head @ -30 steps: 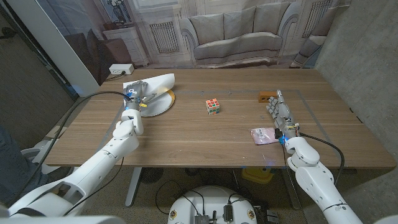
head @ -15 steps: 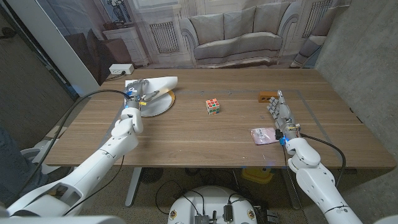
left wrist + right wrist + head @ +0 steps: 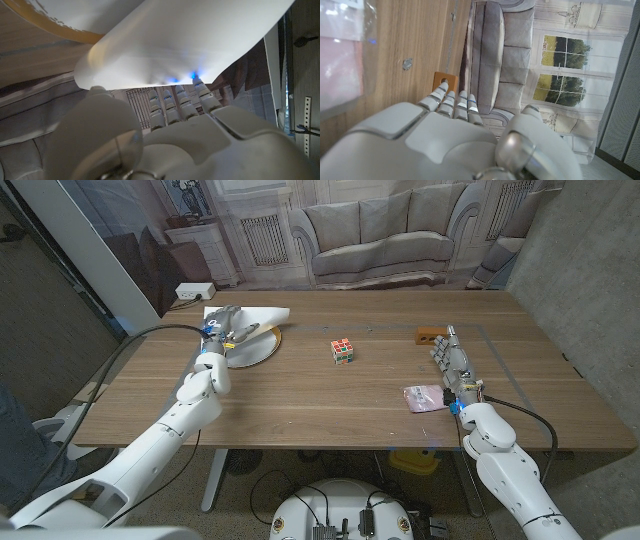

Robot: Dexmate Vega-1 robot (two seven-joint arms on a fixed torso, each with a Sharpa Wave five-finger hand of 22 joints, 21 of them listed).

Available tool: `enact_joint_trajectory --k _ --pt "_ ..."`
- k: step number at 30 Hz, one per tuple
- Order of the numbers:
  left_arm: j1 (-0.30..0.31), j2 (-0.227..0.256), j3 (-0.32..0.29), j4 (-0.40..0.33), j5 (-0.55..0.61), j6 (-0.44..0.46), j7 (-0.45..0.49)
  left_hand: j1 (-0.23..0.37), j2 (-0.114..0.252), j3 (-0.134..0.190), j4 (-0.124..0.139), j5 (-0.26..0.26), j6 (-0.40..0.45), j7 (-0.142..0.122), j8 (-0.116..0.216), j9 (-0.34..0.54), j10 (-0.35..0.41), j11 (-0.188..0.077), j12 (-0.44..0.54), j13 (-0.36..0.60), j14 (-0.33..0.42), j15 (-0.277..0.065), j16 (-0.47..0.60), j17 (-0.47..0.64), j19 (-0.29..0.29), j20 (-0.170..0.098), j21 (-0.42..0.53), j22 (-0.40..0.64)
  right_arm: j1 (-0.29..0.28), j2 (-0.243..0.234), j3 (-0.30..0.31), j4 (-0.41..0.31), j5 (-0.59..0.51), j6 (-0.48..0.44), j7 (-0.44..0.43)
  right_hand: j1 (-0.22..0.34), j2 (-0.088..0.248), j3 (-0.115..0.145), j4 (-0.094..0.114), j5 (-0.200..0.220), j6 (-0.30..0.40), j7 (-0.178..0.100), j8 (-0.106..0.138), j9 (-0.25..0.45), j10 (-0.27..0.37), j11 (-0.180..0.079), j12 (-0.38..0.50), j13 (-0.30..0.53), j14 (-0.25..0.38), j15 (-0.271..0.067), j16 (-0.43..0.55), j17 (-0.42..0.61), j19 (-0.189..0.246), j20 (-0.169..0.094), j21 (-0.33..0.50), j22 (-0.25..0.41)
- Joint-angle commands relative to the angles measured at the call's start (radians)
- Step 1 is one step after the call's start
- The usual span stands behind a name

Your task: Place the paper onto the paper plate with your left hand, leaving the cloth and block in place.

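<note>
Left robot hand [image 3: 222,330] holds the white paper [image 3: 262,315] over the paper plate [image 3: 257,345].

Left arm reaches far forward along the left side of the desk [image 3: 320,405], robot hand at the plate's far-left rim. In the left wrist view its fingers [image 3: 186,102] lie against the sheet's upper side, thumb alongside, the paper bowed beneath them and the plate's yellow rim close by. Whether the sheet touches the plate cannot be told. Right robot hand [image 3: 452,366] stands on its edge at the desk's right side, fingers straight and together, pointing away, holding nothing. It sits just beside the pink cloth [image 3: 424,397], with the orange block [image 3: 429,335] just past its fingertips. A colour cube [image 3: 342,351] sits mid-desk, apart from both hands.
</note>
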Motion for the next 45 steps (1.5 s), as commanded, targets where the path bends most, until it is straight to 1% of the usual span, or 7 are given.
enact_joint_trajectory --k 1,13,23,30,35,45 --pt "0.048 0.015 -0.041 -0.062 -0.046 -0.013 0.010 -0.004 -0.001 -0.007 0.003 0.006 -0.011 0.003 0.001 0.003 -0.006 -0.001 0.010 0.001 -0.002 -0.007 0.007 0.005 -0.001 0.001 0.007 0.002 -0.003 -0.002 -0.007 -0.012 -0.008 0.000 -0.006 0.004 0.001 -0.007 0.000 -0.002 0.006 -0.004 0.006 0.004 0.007 0.001 0.003 0.001 0.008 -0.002 -0.002 0.004 0.001 0.002 -0.006 0.005" --pt "0.084 0.029 -0.072 -0.127 -0.059 -0.001 0.026 -0.012 0.001 -0.011 0.000 0.010 -0.012 0.004 0.004 0.002 -0.008 0.001 0.012 0.001 -0.003 -0.007 0.009 0.005 -0.006 0.003 0.008 0.002 -0.007 -0.003 -0.007 -0.018 -0.011 0.005 -0.010 0.004 0.002 -0.008 -0.001 -0.002 0.005 -0.004 0.006 0.004 0.008 0.003 0.003 0.001 0.008 -0.003 -0.002 0.004 0.002 0.001 -0.005 0.005" --pt "0.092 0.037 -0.083 -0.162 -0.059 -0.002 0.034 -0.017 0.002 -0.014 -0.002 0.014 -0.010 0.005 0.007 0.002 -0.008 0.003 0.014 0.000 -0.004 -0.006 0.011 0.004 -0.007 0.004 0.010 0.001 -0.009 -0.004 -0.002 -0.016 -0.008 0.014 -0.008 0.004 0.002 -0.008 -0.001 -0.002 0.005 -0.004 0.006 0.004 0.008 0.004 0.003 0.001 0.008 -0.002 -0.002 0.004 0.002 0.001 -0.005 0.005" --pt "0.095 0.043 -0.080 -0.187 -0.050 -0.007 0.040 -0.020 0.003 -0.016 -0.004 0.017 -0.009 0.007 0.009 0.002 -0.009 0.005 0.015 0.000 -0.005 -0.006 0.011 0.004 -0.008 0.005 0.011 0.001 -0.013 -0.006 0.004 -0.017 -0.003 0.020 -0.006 0.004 0.002 -0.009 -0.001 -0.002 0.005 -0.002 0.006 0.004 0.008 0.003 0.003 0.001 0.008 -0.002 -0.002 0.004 0.002 0.001 -0.005 0.005" --pt "0.093 0.039 -0.079 -0.203 -0.049 -0.003 0.040 -0.021 0.004 -0.017 -0.005 0.019 -0.009 0.008 0.010 0.001 -0.009 0.006 0.016 -0.001 -0.006 -0.007 0.012 0.004 -0.008 0.005 0.012 0.001 -0.015 -0.006 0.008 -0.014 0.000 0.025 -0.003 0.004 0.002 -0.009 -0.001 -0.002 0.005 -0.003 0.006 0.004 0.008 0.004 0.003 0.001 0.008 -0.001 -0.002 0.004 0.002 0.002 -0.005 0.005" --pt "0.092 0.051 -0.073 -0.231 -0.039 -0.015 0.036 -0.023 0.005 -0.020 -0.008 0.022 -0.011 0.009 0.011 0.001 -0.012 0.003 0.017 -0.001 -0.007 -0.006 0.012 0.004 -0.009 0.005 0.013 0.001 -0.019 -0.005 0.012 -0.009 0.005 0.037 0.003 0.004 0.002 -0.010 -0.001 -0.002 0.006 -0.004 0.006 0.004 0.007 0.001 0.003 0.001 0.007 -0.001 -0.002 0.004 0.002 0.001 -0.005 0.005"
